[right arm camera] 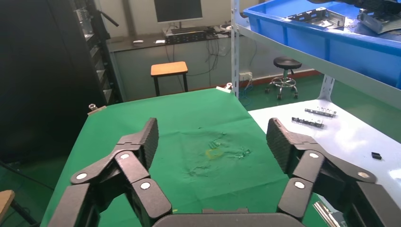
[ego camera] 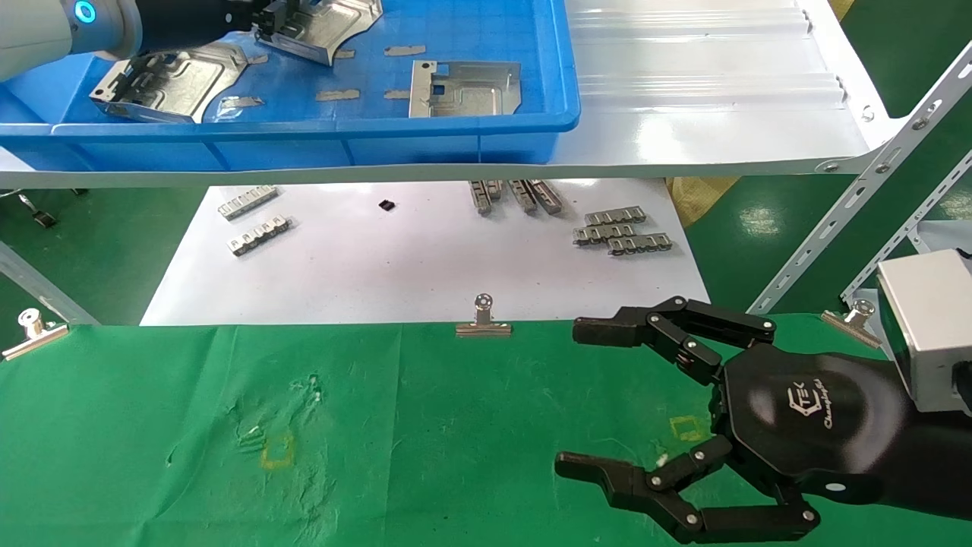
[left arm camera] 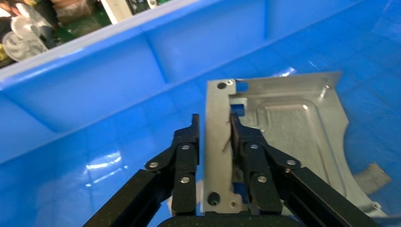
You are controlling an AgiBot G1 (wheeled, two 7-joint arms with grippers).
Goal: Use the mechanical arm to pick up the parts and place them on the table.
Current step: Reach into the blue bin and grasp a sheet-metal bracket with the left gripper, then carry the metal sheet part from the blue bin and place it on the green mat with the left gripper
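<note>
My left gripper (ego camera: 269, 23) is inside the blue bin (ego camera: 456, 144) on the shelf, closing on the folded edge of a silvery stamped part (ego camera: 326, 26). In the left wrist view the fingers (left arm camera: 187, 142) stand on both sides of that edge and the plate (left arm camera: 288, 127) extends beyond them over the bin floor. Two more parts lie in the bin, one at the left (ego camera: 171, 80) and one at the right (ego camera: 467, 87). My right gripper (ego camera: 571, 396) hovers open and empty over the green cloth table (ego camera: 418, 425), also seen in the right wrist view (right arm camera: 210, 137).
A white sheet (ego camera: 395, 266) with small toothed strips (ego camera: 623, 232) lies behind the table, under the glossy white shelf (ego camera: 683, 114). Binder clips (ego camera: 483, 323) hold the cloth's far edge. Slanted shelf struts (ego camera: 858, 197) stand at the right. Yellow squares (ego camera: 277, 452) mark the cloth.
</note>
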